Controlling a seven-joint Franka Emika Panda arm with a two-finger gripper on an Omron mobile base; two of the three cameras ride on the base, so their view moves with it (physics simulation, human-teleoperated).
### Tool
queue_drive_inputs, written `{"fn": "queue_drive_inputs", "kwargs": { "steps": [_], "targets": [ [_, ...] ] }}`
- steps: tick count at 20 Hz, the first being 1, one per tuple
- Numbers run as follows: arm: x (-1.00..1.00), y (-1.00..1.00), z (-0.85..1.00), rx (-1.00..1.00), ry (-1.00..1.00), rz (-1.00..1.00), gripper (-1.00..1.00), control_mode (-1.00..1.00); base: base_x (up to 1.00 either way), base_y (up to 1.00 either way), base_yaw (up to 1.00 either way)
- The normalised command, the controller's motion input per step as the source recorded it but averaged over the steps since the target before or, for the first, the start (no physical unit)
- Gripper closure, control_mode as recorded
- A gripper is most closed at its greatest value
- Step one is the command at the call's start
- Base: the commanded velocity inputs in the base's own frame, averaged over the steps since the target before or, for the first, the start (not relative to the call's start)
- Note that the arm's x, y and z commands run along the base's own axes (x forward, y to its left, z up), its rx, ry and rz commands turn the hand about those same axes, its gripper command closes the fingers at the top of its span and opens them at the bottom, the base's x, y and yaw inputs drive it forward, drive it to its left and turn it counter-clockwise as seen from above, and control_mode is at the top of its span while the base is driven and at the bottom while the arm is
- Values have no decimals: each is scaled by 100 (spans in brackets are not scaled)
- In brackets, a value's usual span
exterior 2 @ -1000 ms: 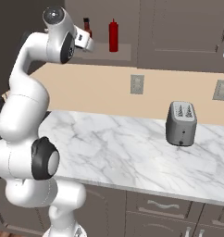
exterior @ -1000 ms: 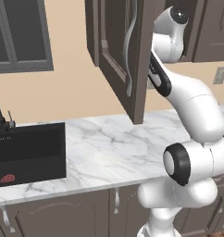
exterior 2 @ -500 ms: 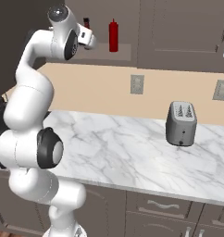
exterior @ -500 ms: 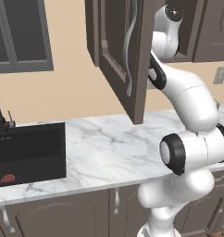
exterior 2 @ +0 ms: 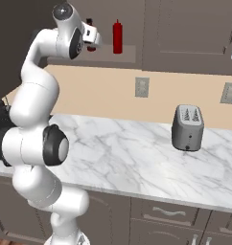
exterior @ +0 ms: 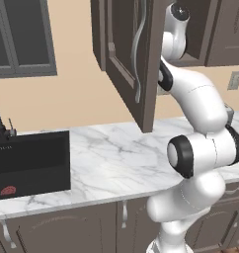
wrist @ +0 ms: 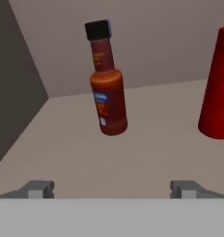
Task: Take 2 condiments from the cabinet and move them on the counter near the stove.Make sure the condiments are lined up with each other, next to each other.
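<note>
Sauce bottle [wrist: 108,88] upright ahead of gripper [wrist: 112,189], jaws wide apart, holding nothing, red squeeze bottle [wrist: 219,83] beside.

Home kitchen: marble counter [exterior: 106,158] w/ black sink [exterior: 30,163] at 9 o'clock, dark wall cabinet [exterior: 129,54] at 12, toaster [exterior 2: 187,128] at 3, 2 sauce bottles shelved.

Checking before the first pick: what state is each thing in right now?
cabinet door: swung open.
sauce bottle: upright on the cabinet shelf, not gripped.
red squeeze bottle: upright on the shelf, beside it.
gripper: open, empty, short of the sauce bottle.
toaster: standing on the counter.
</note>
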Motion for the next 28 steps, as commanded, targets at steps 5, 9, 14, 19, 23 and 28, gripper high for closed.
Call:
{"fn": "queue_drive_inputs", "kwargs": {
  "steps": [5, 9, 14, 19, 23, 28],
  "targets": [
    [10, 0, 0, -5, 0, 2, -100, -100, 0, 0, 0],
    [6, 7, 0, -4, 0, 0, -100, -100, 0, 0, 0],
    [9, 9, 0, 0, 0, 0, -100, -100, 0, 0, 0],
    [17, 3, 0, 0, 0, 0, -100, -100, 0, 0, 0],
    [24, 0, -1, 0, 0, 0, -100, -100, 0, 0, 0],
    [25, 0, -2, 0, 0, 0, -100, -100, 0, 0, 0]
  ]
}}
